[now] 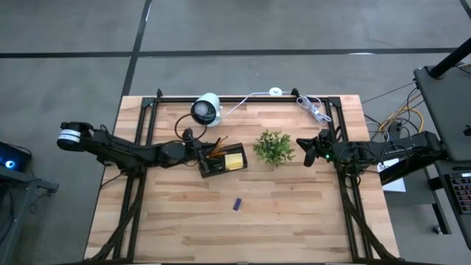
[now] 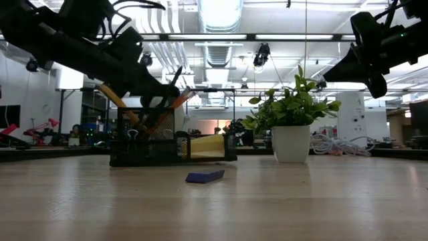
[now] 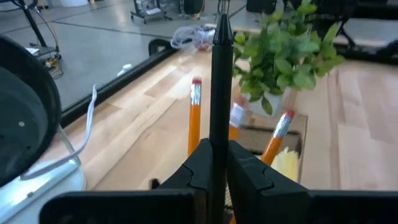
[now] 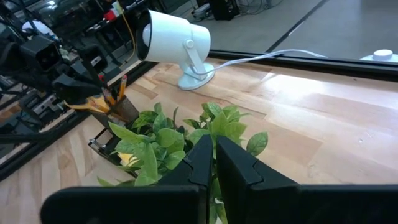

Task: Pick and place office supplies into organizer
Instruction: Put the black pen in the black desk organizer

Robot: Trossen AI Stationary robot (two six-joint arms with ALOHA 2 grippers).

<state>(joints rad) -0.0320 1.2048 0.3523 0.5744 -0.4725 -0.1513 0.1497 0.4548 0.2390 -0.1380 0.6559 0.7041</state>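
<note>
- At the far left we see the left gripper reaching over the left end of the organizer. From above, what it grips is hard to make out.
- Its wrist view settles that: the left gripper is clamped on a thin black pen standing upright between the fingers, with three orange pencils rising from the holder just behind it.
- The low view alone shows the organizer as a mesh tray with a tall cup at its left end, pencils slanting out of the cup, and the yellow sticky-note pad in a lower compartment to the right.
- From above we see the sticky-note pad in the organizer's right half.
- The small blue piece lies loose on the table, in front of the organizer and apart from it.
- Right of the organizer stands the green plant; behind them is the white camera-like device.
- The right gripper hangs just beside the plant, fingers closed on nothing; its wrist view looks over the leaves.
</note>
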